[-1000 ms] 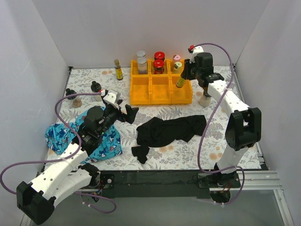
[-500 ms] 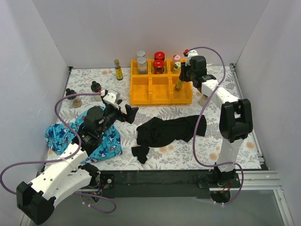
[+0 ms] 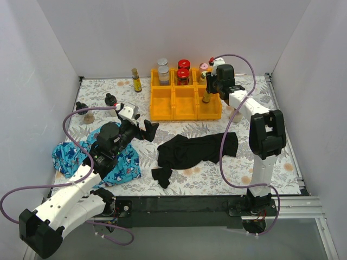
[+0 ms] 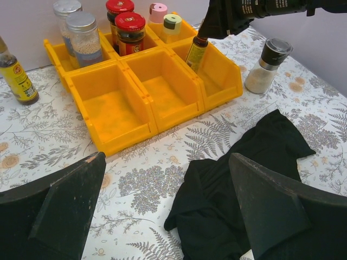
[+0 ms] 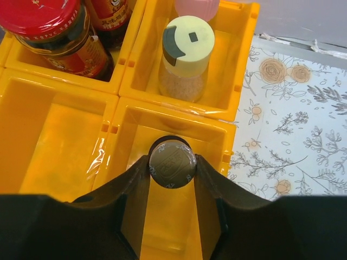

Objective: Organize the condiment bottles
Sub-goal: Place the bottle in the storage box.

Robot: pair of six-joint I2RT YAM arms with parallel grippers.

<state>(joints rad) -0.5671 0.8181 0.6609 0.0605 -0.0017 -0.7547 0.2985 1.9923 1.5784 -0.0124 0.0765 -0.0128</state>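
My right gripper (image 3: pixel 209 86) is opening around the cap of a slim amber bottle (image 3: pixel 206 96) in the front right compartment of the orange tray (image 3: pixel 162 112). In the right wrist view the fingers are on either side of the round cap (image 5: pixel 172 162). I cannot tell whether its base touches the floor. The back compartments hold two silver-lidded jars (image 3: pixel 163 72), two red-lidded jars (image 3: pixel 183 73), a pink-lidded jar (image 3: pixel 204 66) and a pale-capped jar (image 5: pixel 187 51). Another amber bottle (image 3: pixel 136 80) stands left of the tray. My left gripper (image 4: pixel 168 216) is open and empty above a black cloth (image 4: pixel 238 179).
Two black-capped bottles (image 3: pixel 111 102) (image 3: pixel 82 109) stand at the far left. A black-capped grinder (image 4: pixel 265 66) stands right of the tray, beside my right arm. A blue patterned cloth (image 3: pixel 116 162) lies under my left arm. White walls close three sides.
My right gripper has moved left and down with the amber bottle, over the tray's front right compartment. My left arm has not moved.
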